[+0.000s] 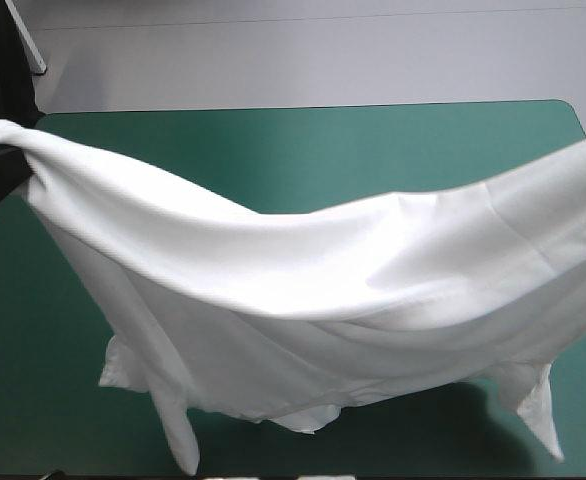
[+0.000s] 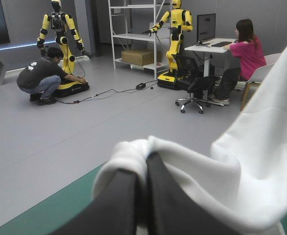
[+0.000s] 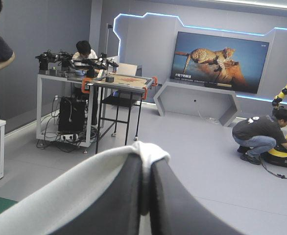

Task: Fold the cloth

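Aloft, T-shirt (image 1: 303, 290) stretched wide, sagging over table (image 1: 303, 150)

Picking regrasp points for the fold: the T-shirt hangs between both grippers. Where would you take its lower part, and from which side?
Probably the left flap or right flap dangling from the T-shirt by the table near edge: both are narrow and hang clear of the sagging middle. Come from the near edge, closing across the strip. Left gripper and right gripper hold its top.
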{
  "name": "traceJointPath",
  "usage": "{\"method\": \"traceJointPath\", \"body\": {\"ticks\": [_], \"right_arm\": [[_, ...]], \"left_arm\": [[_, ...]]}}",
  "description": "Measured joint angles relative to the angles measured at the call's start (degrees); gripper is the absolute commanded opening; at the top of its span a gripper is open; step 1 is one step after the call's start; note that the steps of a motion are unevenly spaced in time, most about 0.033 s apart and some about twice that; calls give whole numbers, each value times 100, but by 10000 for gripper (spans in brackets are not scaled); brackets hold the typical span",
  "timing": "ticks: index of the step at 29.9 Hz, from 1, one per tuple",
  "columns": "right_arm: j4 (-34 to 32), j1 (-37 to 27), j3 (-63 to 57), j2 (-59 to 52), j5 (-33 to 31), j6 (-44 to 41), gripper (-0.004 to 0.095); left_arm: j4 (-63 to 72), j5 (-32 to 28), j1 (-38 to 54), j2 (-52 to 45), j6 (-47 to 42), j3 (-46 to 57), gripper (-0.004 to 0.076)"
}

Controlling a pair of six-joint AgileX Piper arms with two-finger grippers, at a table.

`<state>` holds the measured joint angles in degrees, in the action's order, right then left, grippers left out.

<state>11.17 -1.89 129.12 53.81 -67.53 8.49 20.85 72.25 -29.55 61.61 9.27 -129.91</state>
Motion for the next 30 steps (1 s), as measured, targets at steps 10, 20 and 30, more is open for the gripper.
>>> {"method": "traceJointPath", "body": {"ticks": [10,20,30], "right_arm": [[-266,0,-493,408,259,0,-17],[-304,0,-996,1985,433,0,-19],[204,0,-1027,3641,1051,318,-19]], "left_arm": [[-1213,0,0,612,-9,323,-9],[-1969,-67,0,2061,91,392,-9],[-2179,-1009,422,3574,91,429,-9]]}}
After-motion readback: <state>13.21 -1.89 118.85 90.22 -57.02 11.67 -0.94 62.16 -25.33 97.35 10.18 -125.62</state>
